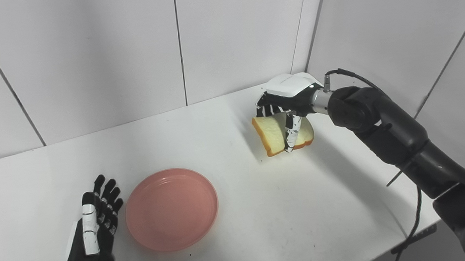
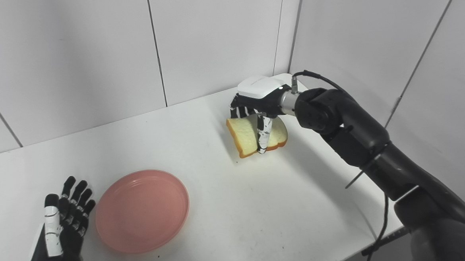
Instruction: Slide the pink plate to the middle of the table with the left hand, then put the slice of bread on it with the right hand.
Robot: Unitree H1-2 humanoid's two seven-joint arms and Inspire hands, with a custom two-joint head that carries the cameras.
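The slice of bread (image 1: 274,134) hangs tilted above the white table (image 1: 260,208) near the far right corner, pinched in the right hand (image 1: 287,103). The pink plate (image 1: 171,209) sits empty toward the front, the left hand (image 1: 94,229) just beside it, fingers spread, grasping nothing.

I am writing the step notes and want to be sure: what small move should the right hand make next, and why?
Probably carry the slice of bread left and toward the robot, over the pink plate. The right hand holds the slice lifted off the table, the plate lies empty, and the open left hand rests beside it.
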